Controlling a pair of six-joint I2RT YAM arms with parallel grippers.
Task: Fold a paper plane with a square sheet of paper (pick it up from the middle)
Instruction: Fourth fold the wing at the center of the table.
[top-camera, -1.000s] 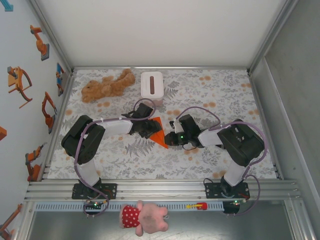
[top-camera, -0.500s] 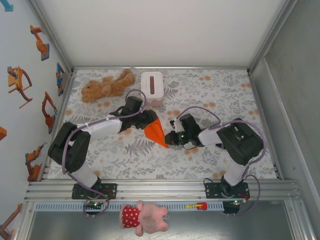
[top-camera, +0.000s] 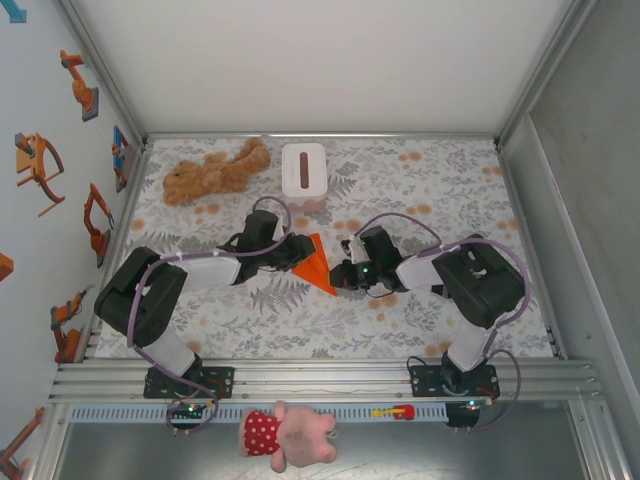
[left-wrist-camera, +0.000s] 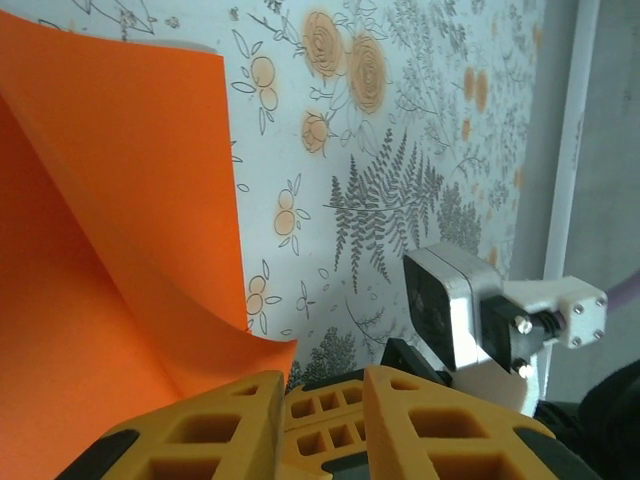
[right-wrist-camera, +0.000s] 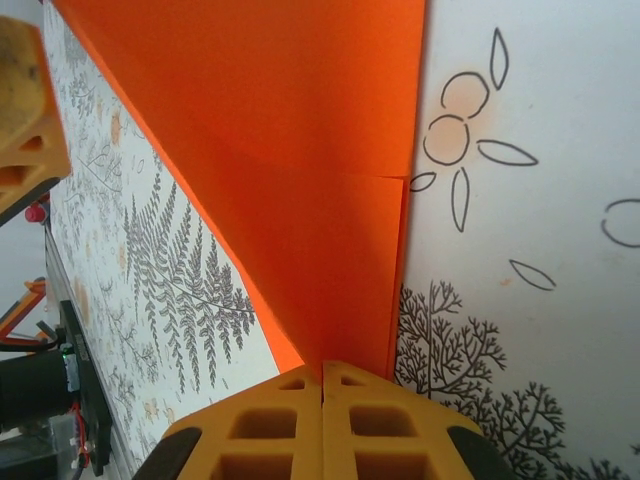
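two grippers meet over a half-folded orange sheet

on my right gripper (right-wrist-camera: 322, 385) the fingers (right-wrist-camera: 260, 425) are pressed flat together, pinching the narrow tip of the orange paper (right-wrist-camera: 300, 150) between them. my left gripper (left-wrist-camera: 322, 395) stands part open at the sheet's other side. a curled, lifted corner lies below its fingers, and i see no grip there. the paper, folded to a long point, lies mid-table on the floral tablecloth (top-camera: 430, 190) between my two wrists, one flap raised off the surface.

the risk, as i judge it: with a single pinch at the tip, a pull by either arm could tear the thin paper or drag the crease askew. the loose flap could spring open, since nothing pins it. the right arm's wrist camera (left-wrist-camera: 445, 305) sits just beside my left fingers, so a careless sweep could knock the two together.

a white tissue box (top-camera: 304, 170) stands beyond the paper, near but apart. a brown teddy bear (top-camera: 215, 170) lies to its left. a pink plush toy (top-camera: 288, 434) sits off the cloth by the arm bases. none blocks the fold.
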